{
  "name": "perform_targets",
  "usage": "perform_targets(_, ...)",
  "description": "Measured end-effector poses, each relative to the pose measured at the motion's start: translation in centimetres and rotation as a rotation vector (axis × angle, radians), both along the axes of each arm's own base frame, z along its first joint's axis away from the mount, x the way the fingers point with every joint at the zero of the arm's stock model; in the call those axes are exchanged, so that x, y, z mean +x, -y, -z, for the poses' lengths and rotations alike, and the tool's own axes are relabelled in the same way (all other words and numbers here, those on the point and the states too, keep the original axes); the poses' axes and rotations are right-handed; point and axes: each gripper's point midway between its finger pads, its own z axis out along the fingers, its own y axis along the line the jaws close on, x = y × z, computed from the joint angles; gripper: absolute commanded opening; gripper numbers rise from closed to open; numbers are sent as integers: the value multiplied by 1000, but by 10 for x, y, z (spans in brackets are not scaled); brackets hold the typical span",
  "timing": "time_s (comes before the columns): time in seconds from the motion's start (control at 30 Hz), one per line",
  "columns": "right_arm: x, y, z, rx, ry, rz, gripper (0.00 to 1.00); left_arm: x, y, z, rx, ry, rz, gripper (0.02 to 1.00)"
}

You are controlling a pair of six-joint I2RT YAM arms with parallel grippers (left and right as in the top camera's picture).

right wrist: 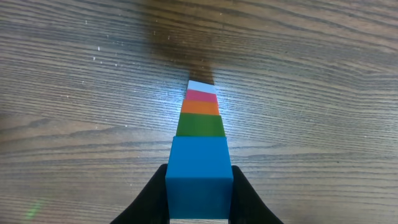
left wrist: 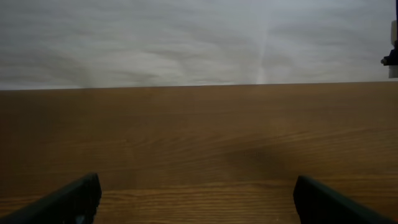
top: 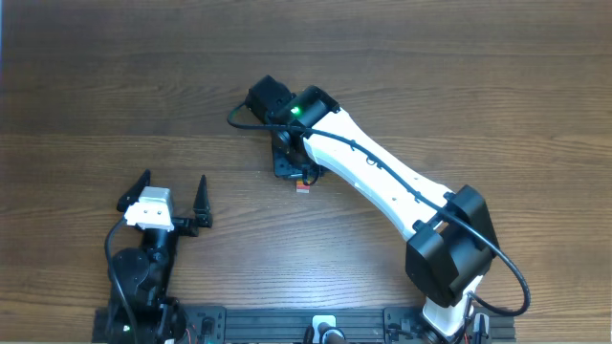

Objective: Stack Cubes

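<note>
Wood-grain surface (top: 96, 76), dark brown. The left wrist view adds a pale wall (left wrist: 186, 37) behind its far edge. Arms: two. Cubes: five, in one column, counted in the right wrist view: blue cube (right wrist: 199, 168) topmost, then green cube (right wrist: 199, 126), orange cube (right wrist: 199, 107), pink cube (right wrist: 201, 95), pale blue cube (right wrist: 202, 86) lowest, on the surface. Right claw (right wrist: 199, 202) pinches the blue cube by two sides. From above, right arm (top: 382, 182) lies over the column, mid-surface. Left claw (top: 173, 182) spread wide, holding nothing, near its base.
</note>
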Motion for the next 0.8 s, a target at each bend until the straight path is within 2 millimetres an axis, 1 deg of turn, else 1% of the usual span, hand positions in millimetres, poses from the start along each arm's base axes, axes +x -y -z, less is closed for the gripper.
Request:
perform_targets(0.13,0,0,3,-6,-6,0,12,0,0,0,0,0,0,1000)
perform_targets(0.2,1,-1,3,-4,-4,0,31,0,0,0,0,0,0,1000)
perform_targets(0.23,1,-1,3,-3,-3,-1,148,0,0,0,0,0,0,1000)
perform_targets(0.27,1,-1,3,-3,-3,0,220,0,0,0,0,0,0,1000)
perform_targets(0.33,1,-1,3,-2,-3,2,437,0,0,0,0,0,0,996)
perform_targets(0.47,2,-2,7,-7,-8,5,673,0,0,0,0,0,0,1000)
perform_targets(0.5,2,-2,8,-10,-10,2,829,0,0,0,0,0,0,1000)
perform_targets(0.57,2,-2,11,-14,-16,5,989,0,0,0,0,0,0,1000)
perform_targets(0.8,2,-2,11,-14,-15,6,991,0,0,0,0,0,0,1000)
